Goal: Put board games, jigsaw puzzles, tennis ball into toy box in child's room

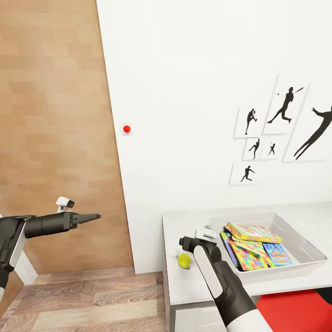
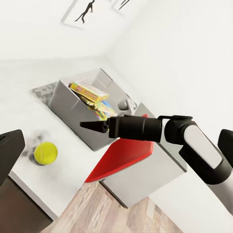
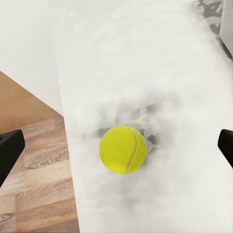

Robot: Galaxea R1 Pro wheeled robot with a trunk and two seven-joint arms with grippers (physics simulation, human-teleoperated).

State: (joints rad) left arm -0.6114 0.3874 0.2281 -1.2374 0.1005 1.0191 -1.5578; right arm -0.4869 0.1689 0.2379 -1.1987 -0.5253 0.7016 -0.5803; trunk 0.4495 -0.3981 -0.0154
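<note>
The right pincer (image 1: 185, 241), jaws spread wide, is hovering over the small yellow-green tennis ball (image 3: 123, 149); off-centre closing would probably roll it off the pale mottled grey surface (image 1: 184, 286).

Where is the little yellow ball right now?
In the head view the tennis ball lies on the table near its left end, left of the toy box, beside the right gripper.

Right tool (image 1: 184, 246) spread wide, pointing down; left tool (image 1: 94, 216) closed, extended forward.
</note>
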